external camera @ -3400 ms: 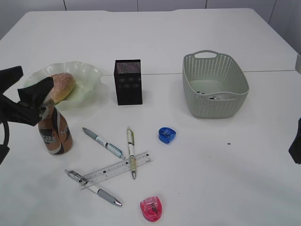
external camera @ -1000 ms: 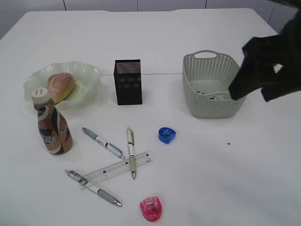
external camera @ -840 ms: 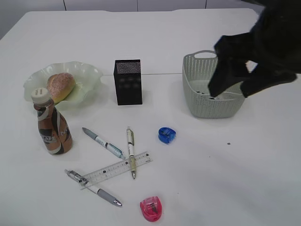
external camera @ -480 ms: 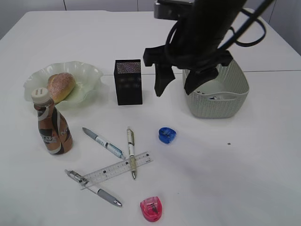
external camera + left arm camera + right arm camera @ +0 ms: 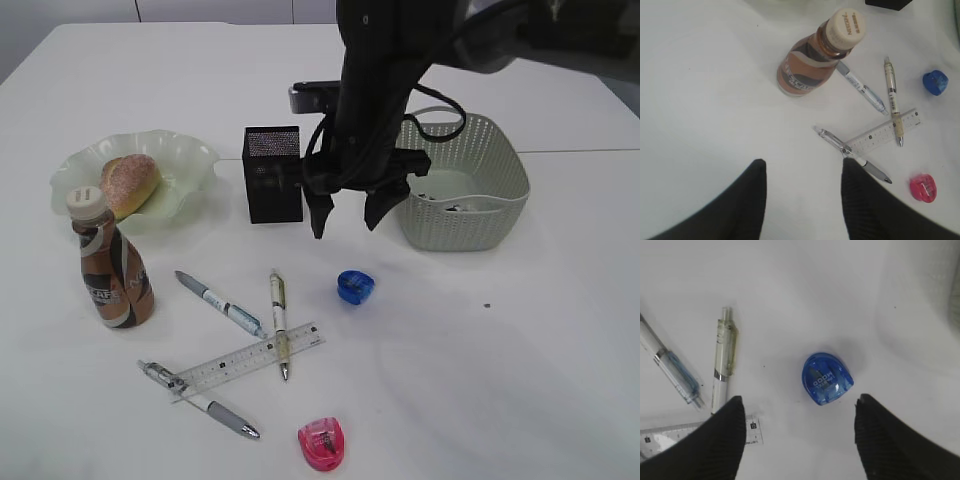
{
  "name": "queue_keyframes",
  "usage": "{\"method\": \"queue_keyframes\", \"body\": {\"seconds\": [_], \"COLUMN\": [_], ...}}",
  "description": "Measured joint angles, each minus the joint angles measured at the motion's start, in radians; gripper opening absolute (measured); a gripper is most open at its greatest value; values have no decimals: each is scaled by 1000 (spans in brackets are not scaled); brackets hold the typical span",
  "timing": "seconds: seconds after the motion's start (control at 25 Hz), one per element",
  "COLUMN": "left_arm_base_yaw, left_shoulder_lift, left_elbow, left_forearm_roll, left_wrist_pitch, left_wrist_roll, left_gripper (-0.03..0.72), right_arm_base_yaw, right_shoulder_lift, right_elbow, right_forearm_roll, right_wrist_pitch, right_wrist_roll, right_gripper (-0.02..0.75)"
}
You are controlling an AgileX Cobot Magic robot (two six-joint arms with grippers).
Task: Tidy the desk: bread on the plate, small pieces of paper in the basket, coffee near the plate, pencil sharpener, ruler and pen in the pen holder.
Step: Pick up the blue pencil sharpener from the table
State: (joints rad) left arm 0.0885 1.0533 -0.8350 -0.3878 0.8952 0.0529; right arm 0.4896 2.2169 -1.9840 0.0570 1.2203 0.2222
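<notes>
Right pincer [image 5: 345, 220]: hangs above the blue pencil sharpener [image 5: 827, 378], jaws wide apart, nothing between them; fingers point down at the desk [image 5: 520, 340]
Left pincer [image 5: 802, 192]: about half open, empty, over bare desk near the coffee [image 5: 812, 62]; seen only from its own wrist
Blue pencil sharpener: flat on the desk between pen holder [image 5: 273, 173] and basket [image 5: 455, 180], nearer the camera; rounded end toward the pen holder side; moulded writing on top, too blurred to read
Pink pencil sharpener [image 5: 322, 442]: near the front edge, well apart from the blue one
Ruler [image 5: 250, 359]: long axis slanting from lower left to upper right; a cream pen [image 5: 278, 322] lies across its right end, a silver pen [image 5: 200, 398] crosses under its left end
Third pen [image 5: 218, 303]: slants from upper left to lower right, beside the coffee
Coffee: upright, in front of the plate [image 5: 190, 160]; cap print unclear
Plate: holds the bread [image 5: 130, 183], long axis tilted up to the right
Basket: small dark scraps at the bottom
Pen holder: upright; inside not visible
</notes>
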Motion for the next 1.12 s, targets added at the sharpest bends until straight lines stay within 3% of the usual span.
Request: {"method": "queue_keyframes", "body": {"seconds": [1.12], "left_arm_base_yaw": [0], "left_shoulder_lift": [5], "left_elbow": [0], "left_forearm_roll": [0], "left_wrist_pitch": [5], "left_wrist_roll": [4], "left_gripper": [360], "right_arm_base_yaw": [-14], "right_shoulder_lift": [174], "right_elbow": [-14], "right_forearm_roll": [-64], "right_wrist_pitch": [1], "right_wrist_roll": [0], "right_gripper": [500]}}
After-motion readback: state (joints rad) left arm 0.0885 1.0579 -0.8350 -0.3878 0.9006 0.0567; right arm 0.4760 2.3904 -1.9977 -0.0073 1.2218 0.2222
